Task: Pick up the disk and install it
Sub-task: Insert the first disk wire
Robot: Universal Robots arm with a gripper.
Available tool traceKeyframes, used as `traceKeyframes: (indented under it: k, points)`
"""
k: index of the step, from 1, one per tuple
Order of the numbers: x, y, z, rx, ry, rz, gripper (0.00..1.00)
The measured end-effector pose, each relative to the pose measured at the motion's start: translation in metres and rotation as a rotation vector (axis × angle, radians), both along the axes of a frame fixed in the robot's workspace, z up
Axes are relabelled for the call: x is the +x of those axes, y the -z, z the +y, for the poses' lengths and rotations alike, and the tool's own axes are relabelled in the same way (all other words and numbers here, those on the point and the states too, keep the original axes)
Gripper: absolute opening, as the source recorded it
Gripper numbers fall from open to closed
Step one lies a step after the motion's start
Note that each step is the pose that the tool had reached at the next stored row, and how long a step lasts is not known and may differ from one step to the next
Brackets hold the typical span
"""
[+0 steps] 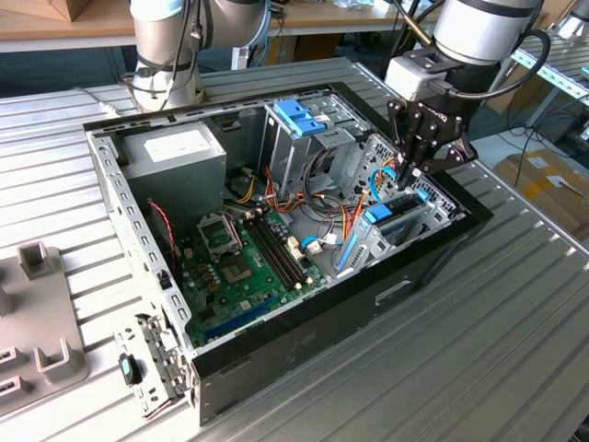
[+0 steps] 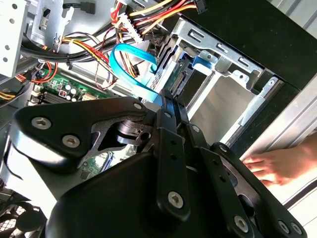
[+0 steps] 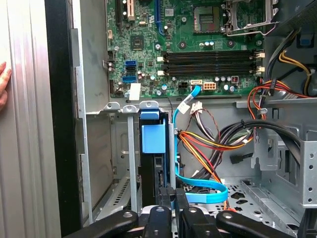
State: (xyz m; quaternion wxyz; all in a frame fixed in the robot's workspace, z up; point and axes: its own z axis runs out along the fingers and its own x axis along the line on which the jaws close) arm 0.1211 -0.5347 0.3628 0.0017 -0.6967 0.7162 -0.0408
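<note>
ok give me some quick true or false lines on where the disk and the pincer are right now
1. The disk stands in the drive bay of the open case. True.
2. The pincer hangs over the middle of the motherboard. False: it is over the drive bay, right by the disk.
3. A hand lies outside the case wall. True.
4. A cooler covers the processor socket. False: the socket is bare.
</note>
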Motion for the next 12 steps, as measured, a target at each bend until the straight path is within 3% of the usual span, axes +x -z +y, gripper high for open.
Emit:
traceKeyframes:
  k: [8, 9, 11, 12]
  points:
    - [-0.0003, 0.0016, 0.0, 0.0, 0.0, -0.0004, 0.16]
    - [-0.0013, 0.0022, 0.0, 0.0001, 0.0, -0.0036, 0.16]
    - [-0.0042, 0.0035, -0.0001, 0.0002, -0.001, -0.0178, 0.16]
    - [-0.0052, 0.0038, -0.0003, 0.0001, -0.002, -0.0216, 0.16]
